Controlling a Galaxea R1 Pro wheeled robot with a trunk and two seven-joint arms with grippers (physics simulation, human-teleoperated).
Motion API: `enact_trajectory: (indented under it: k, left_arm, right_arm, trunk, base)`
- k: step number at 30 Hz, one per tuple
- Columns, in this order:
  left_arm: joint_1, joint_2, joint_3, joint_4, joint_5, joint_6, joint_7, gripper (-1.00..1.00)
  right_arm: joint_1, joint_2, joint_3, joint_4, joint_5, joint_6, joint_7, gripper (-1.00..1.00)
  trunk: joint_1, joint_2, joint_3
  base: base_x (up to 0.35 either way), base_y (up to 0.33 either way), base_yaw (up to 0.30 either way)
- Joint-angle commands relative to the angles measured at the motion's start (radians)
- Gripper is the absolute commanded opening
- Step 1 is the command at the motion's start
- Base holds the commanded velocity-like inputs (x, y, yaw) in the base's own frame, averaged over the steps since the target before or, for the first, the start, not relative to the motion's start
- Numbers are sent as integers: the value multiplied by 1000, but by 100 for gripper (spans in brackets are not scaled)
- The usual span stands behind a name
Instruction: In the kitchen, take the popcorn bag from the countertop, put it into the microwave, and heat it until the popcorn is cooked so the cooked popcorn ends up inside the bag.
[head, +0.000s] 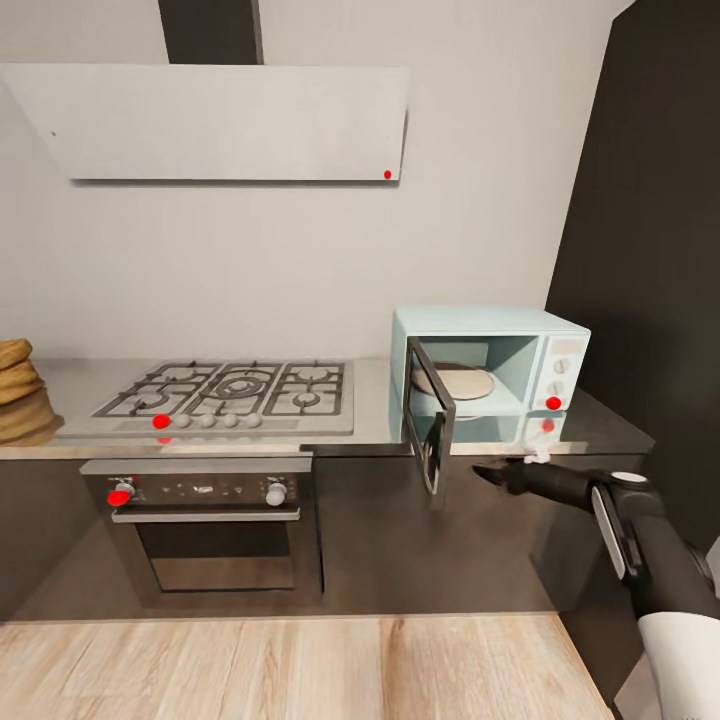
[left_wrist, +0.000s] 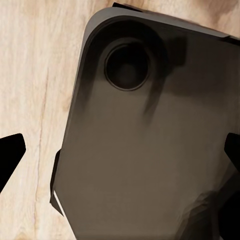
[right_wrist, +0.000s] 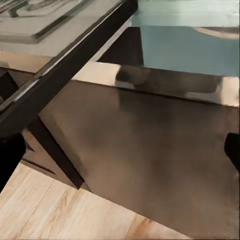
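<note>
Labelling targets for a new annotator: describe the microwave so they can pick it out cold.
Follow the grey countertop rightwards past the gas hob to the end near the dark wall. There sits the microwave, a small pale-blue box, door swung open, round plate inside. Unlike the dark built-in oven below the hob, it stands on the worktop and has white knobs.

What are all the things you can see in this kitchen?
microwave: one, pale blue, on the countertop at the right, door swung open
turntable plate: one, beige, inside the microwave
popcorn bag: one, tan-brown, at the far left of the countertop, partly cut off
countertop: one, grey and glossy
gas hob: one, grey with dark grates, set into the countertop
oven: one, dark, under the hob
extractor hood: one, pale grey, on the wall above the hob
floor: light wood
right gripper: one, black, in front of the open microwave door, below the counter edge
</note>
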Motion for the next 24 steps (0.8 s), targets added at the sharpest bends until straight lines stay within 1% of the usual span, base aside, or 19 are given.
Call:
enact_trajectory:
  k: [1, 3, 7, 10, 11, 12, 15, 16, 17, 19, 20, 21, 22, 23, 24]
  left_arm:
    - [0, 0, 6, 0, 0, -2, 1, 100]
    - [0, -1, 6, 0, 0, -2, 1, 100]
    - [0, -1, 6, 0, 0, -2, 1, 100]
    - [0, -1, 6, 0, 0, -2, 1, 100]
    - [0, -1, 6, 0, 0, -2, 1, 100]
    - [0, -1, 6, 0, 0, -2, 1, 100]
    - [0, -2, 6, 0, 0, -2, 1, 100]
    - [0, -2, 7, 0, 0, -2, 1, 100]
    - [0, -3, 7, 0, 0, -2, 2, 100]
    - [0, -4, 7, 0, 0, -2, 2, 100]
    - [0, -5, 6, 0, 0, -2, 2, 100]
    - [0, -5, 6, 0, 0, -2, 2, 100]
    - [0, -6, 6, 0, 0, -2, 2, 100]
    - [0, -6, 6, 0, 0, -2, 2, 100]
    - [0, -7, 6, 0, 0, -2, 3, 100]
  right_arm:
    - [-1, 0, -11, -1, 10, 2, -25, 100]
    - [-1, 1, -19, 3, 10, 2, -84, 100]
    - [-1, 4, -20, 40, 10, -2, -126, 100]
    - [0, 5, -20, 157, 15, -12, -140, 100]
    - [0, 3, -21, 250, 19, -31, -155, 100]
    - [0, 1, -21, 303, 20, -49, -168, 100]
    - [0, -2, -21, 521, 22, -132, -242, 100]
    - [0, -4, -21, 601, 29, -158, -271, 100]
    - [0, -5, -20, 656, 39, -178, -286, 100]
    - [0, -6, -20, 816, 76, -253, -323, 100]
    - [0, -3, -18, 931, 99, -323, -365, 100]
    - [0, 0, -17, 1013, 111, -381, -402, 100]
    - [-4, 6, -15, 1114, 124, -473, -460, 100]
    - [-4, 11, -14, 1162, 136, -541, -510, 100]
    - [0, 16, -12, 1185, 150, -583, -557, 100]
  trunk:
    - [0, -1, -1]
    - [0, -1, -1]
    - [0, -1, -1]
    - [0, -1, -1]
    - [0, -1, -1]
    - [0, -1, -1]
    - [0, -1, -1]
    - [0, -1, -1]
    - [0, -1, -1]
    - [0, -1, -1]
    - [0, -1, -1]
    - [0, -1, -1]
    - [0, -1, -1]
    - [0, -1, -1]
    - [0, -1, -1]
  base:
    - [0, 0, 0]
    - [0, 0, 0]
    - [0, 0, 0]
    - [0, 0, 0]
    - [0, 0, 0]
    - [0, 0, 0]
    - [0, 0, 0]
    - [0, 0, 0]
    - [0, 0, 0]
    - [0, 0, 0]
    - [0, 0, 0]
    - [0, 0, 0]
    - [0, 0, 0]
    - [0, 0, 0]
    - [0, 0, 0]
